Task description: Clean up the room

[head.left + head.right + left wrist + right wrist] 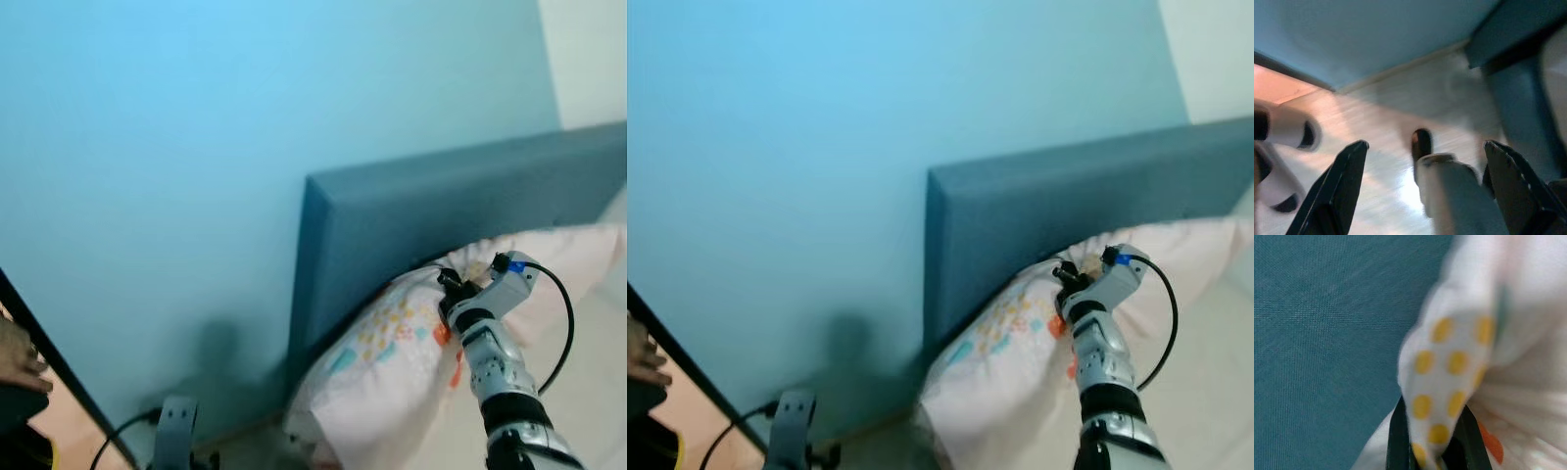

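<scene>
Pillow [392,362], soft white dotted cloth, bunches in the right hand [1432,450] against the woven blue headboard [441,225].

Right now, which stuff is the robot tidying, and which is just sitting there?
Being tidied: the patterned pillow, pinched by the right gripper against the headboard.

Just there: blue wall, black cable, left gripper open over the floor.

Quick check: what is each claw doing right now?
Left claw: open, holding nothing, above the floor.
Right claw: shut on the patterned pillow, beside the blue headboard.
</scene>
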Available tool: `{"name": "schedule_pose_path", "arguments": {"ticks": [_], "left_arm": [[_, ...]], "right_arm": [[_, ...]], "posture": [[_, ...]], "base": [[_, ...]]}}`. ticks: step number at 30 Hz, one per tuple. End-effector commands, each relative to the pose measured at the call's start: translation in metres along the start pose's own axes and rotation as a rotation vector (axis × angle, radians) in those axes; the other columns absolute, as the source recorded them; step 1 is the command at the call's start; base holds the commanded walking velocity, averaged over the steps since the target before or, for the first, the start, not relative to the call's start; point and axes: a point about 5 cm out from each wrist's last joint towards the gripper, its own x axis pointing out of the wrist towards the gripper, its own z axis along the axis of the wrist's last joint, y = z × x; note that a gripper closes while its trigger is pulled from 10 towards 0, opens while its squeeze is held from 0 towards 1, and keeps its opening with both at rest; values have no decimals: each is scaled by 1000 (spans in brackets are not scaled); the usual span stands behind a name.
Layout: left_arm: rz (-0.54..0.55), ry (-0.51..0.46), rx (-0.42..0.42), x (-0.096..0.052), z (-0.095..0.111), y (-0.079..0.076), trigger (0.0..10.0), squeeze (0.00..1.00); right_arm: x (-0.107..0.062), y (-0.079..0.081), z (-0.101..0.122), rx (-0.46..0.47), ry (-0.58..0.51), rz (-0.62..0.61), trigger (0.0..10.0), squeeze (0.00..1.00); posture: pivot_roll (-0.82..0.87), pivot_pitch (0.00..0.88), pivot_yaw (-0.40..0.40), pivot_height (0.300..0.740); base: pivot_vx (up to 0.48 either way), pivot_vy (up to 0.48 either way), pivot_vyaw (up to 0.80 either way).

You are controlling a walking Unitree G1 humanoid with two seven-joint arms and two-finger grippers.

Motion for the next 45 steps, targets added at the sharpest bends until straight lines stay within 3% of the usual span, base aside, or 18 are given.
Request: {"name": "schedule_pose_path", "arguments": {"ticks": [1, 7, 11, 25, 28, 29, 31, 33, 35, 39, 40, 41, 44, 45], "left_arm": [[2, 13, 3, 1, -1, -4, 10000, 0], [8, 16, 26, 0, -2, -5, 10000, 0], [13, 22, 39, -1, -6, -3, 10000, 0], [-10, 74, 80, -8, -27, 6, 10000, 0], [-16, 93, 103, -14, -38, 14, 10000, 0], [-16, 93, 103, -14, -38, 14, 10000, 0], [-9, 111, 127, -20, -50, 25, 10000, 0], [-5, 117, 136, -23, -54, 30, 10000, 0], [-2, 123, 149, -26, -59, 35, 10000, 0], [4, 145, 199, -39, -75, 52, 10000, 0], [4, 145, 199, -39, -75, 52, 10000, 0], [1, 149, 214, -42, -78, 56, 10000, 0], [1, 152, 224, -44, -80, 58, 10000, 0], [1, 153, 231, -46, -82, 62, 10000, 0]], "right_arm": [[1, -6, 24, -29, -101, -5, 10000, 0], [0, -11, 26, -36, -103, -22, 10000, 0], [-4, -36, 44, -22, -147, -111, 10000, 0], [-9, -66, 82, 28, -246, -193, 10000, 0], [-7, -73, 108, 159, -339, -210, 10000, 0], [-7, -73, 108, 159, -339, -210, 10000, 0], [-7, -73, 136, 285, -458, -146, 10000, 0], [-8, -73, 144, 311, -493, -115, 10000, 0], [-11, -77, 141, 338, -494, -100, 10000, 0], [-38, -114, 64, 444, -277, -222, 10000, 0], [-38, -114, 64, 444, -277, -222, 10000, 0], [-48, -123, 44, 467, -226, -262, 10000, 0], [-55, -128, 33, 483, -199, -283, 10000, 0], [-64, -133, 20, 488, -163, -315, 10000, 0]], "posture": [[30, 0, -95, 740], [29, 0, -95, 740], [34, 0, -96, 740], [63, 17, -78, 740], [85, 65, -65, 740], [85, 65, -65, 740], [115, 130, -42, 740], [115, 130, -42, 740], [129, 157, -40, 740], [165, 241, -13, 740], [165, 241, -13, 740], [171, 262, 0, 740], [171, 262, 0, 740], [177, 281, 10, 740]], "base": [[0, 0, 0], [0, 0, 0], [0, 0, 0], [0, 0, 0], [0, 0, 0], [0, 0, 0], [0, 0, 0], [0, 0, 0], [0, 0, 0], [0, 0, 0], [0, 0, 0], [0, 0, 0], [0, 0, 0], [0, 0, 0]]}}
